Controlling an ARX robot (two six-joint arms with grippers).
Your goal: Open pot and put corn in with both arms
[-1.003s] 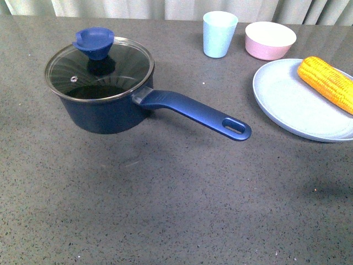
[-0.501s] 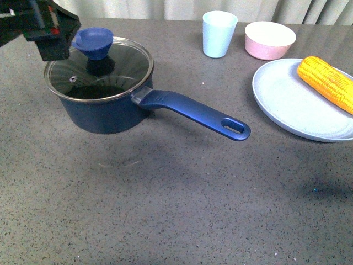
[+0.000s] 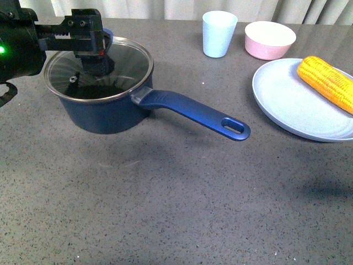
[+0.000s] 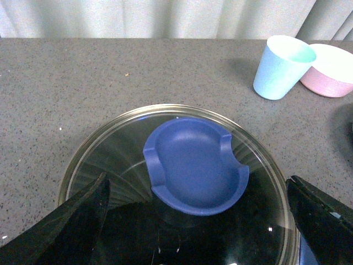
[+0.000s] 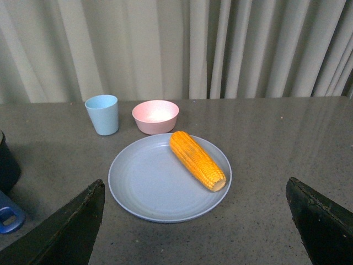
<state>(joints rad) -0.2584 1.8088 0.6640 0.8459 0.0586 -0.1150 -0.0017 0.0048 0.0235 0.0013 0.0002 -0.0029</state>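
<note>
The dark blue pot [image 3: 105,113] stands at the left with its glass lid [image 3: 118,69] on and its long handle [image 3: 193,112] pointing right. My left gripper [image 3: 88,41] hovers open over the lid, covering the blue knob in the front view. In the left wrist view the knob [image 4: 193,165] lies between the spread fingers of the left gripper [image 4: 198,182], apart from both. The corn [image 3: 326,83] lies on a light blue plate [image 3: 292,105] at the right. My right gripper [image 5: 194,185] is open above the table, short of the corn [image 5: 197,160] and its plate [image 5: 143,187]; it is out of the front view.
A light blue cup [image 3: 219,34] and a pink bowl [image 3: 269,40] stand at the back, between pot and plate. A curtain hangs behind the table's far edge. The right wrist view catches the pot's side [image 5: 6,165] and handle end [image 5: 8,218].
My left arm came into the front view from the left and moved right over the lid, now hiding the knob. Pot, lid and corn have not moved.
</note>
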